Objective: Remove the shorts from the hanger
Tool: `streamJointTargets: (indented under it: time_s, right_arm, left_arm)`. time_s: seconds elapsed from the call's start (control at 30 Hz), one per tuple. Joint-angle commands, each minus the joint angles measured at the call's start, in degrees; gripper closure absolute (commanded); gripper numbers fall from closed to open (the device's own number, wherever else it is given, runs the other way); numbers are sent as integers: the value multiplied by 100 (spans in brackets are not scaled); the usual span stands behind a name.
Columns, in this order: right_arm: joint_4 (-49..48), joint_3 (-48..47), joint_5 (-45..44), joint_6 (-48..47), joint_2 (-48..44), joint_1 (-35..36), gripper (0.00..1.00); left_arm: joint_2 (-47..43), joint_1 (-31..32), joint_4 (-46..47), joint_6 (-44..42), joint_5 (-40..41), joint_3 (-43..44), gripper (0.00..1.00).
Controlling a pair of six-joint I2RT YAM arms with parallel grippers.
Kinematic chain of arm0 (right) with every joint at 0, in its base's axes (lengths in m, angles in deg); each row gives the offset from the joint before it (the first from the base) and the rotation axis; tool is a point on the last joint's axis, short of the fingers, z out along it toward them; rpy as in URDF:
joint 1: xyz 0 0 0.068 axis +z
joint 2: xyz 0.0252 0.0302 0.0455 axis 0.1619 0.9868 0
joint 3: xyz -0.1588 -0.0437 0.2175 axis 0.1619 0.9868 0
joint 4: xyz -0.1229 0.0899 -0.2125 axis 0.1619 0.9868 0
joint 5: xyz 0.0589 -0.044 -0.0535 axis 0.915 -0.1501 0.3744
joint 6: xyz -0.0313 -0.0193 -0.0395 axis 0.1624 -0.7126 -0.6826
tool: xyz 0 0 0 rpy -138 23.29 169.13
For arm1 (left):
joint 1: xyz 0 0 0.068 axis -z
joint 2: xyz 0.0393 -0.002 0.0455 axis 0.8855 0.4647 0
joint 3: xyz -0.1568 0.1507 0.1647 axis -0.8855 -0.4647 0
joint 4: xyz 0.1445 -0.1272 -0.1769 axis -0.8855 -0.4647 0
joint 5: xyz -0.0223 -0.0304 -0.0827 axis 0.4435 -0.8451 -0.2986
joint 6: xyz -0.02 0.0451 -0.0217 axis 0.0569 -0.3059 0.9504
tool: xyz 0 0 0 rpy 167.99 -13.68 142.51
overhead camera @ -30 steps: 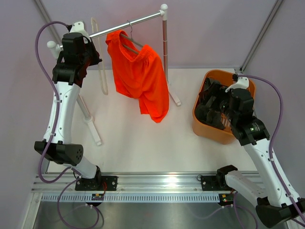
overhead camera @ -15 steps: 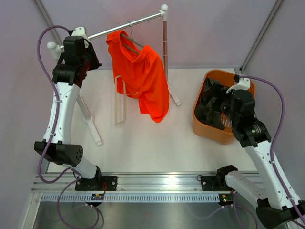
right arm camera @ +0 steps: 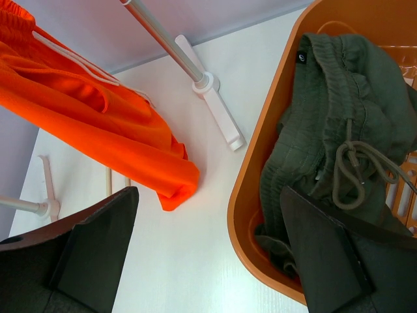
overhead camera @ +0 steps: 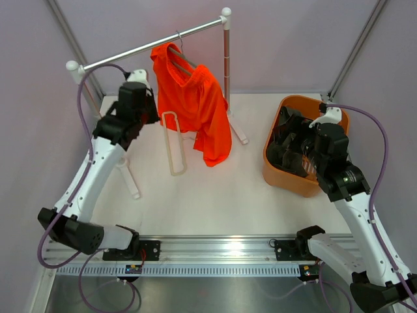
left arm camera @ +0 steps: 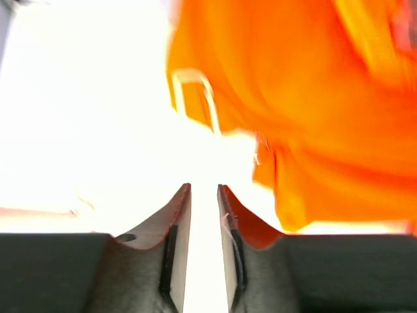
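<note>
Shorts [overhead camera: 194,107] hang beyond both arms. Nearest, the right gripper [right arm camera: 208,195] gapes wide over an orange basket [right arm camera: 244,195] of dark green clothing [right arm camera: 339,117]. The left gripper [left arm camera: 203,192], fingers a slit apart and empty, sits near a cream hanger [overhead camera: 172,143]. Farthest, the shorts drape the dark hanger [overhead camera: 186,62] hooked on the rail [overhead camera: 130,45].

you're looking into a robot lab cell, not a home or a shop. take the clothes rack [overhead camera: 226,59] as your landmark: it stands on a bare white table [overhead camera: 208,202]. behind it, plain pale panels [overhead camera: 287,45] held by slanted metal struts [overhead camera: 356,47] close the space off. nearer you than the rack, an aluminium rail [overhead camera: 215,251] carries both bolted arm bases [overhead camera: 124,251], with purple cables [overhead camera: 384,153] looping up from them. right of the rack sits an orange basket [overhead camera: 277,171]. the left wrist view is blown out and seems to show that same white surface.
</note>
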Motion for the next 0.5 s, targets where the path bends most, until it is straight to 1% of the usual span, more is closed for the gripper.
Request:
streamJointTargets:
  time_s: [0.0, 0.03, 0.13, 0.23, 0.27, 0.37, 0.47]
  right_arm:
    - [-223, 12, 41, -12, -27, -16, 1]
    - [-223, 29, 58, -12, -71, -16, 0]
    - [-188, 64, 59, -3, -168, -16, 1]
    - [-118, 73, 32, -38, -229, -16, 1]
    - [-91, 73, 23, -47, -238, -16, 1]
    - [-82, 82, 6, -65, -265, -16, 1]
    - [-65, 73, 23, -65, -274, -16, 1]
  left_arm:
    - [-317, 853, 528, 282, 1367, -1071, 70]
    - [-352, 969, 581, 500, 1545, -1259, 64]
    - [-546, 1102, 915, 923, 1801, -1952, 64]
    - [-538, 1181, 1214, 1143, 1986, -2323, 62]
    - [-503, 1277, 1241, 1196, 2134, -2367, 60]
    - [-222, 1418, 1373, 1275, 2092, -2491, 51]
    - [358, 1506, 1347, 1267, 2162, -2246, 50]
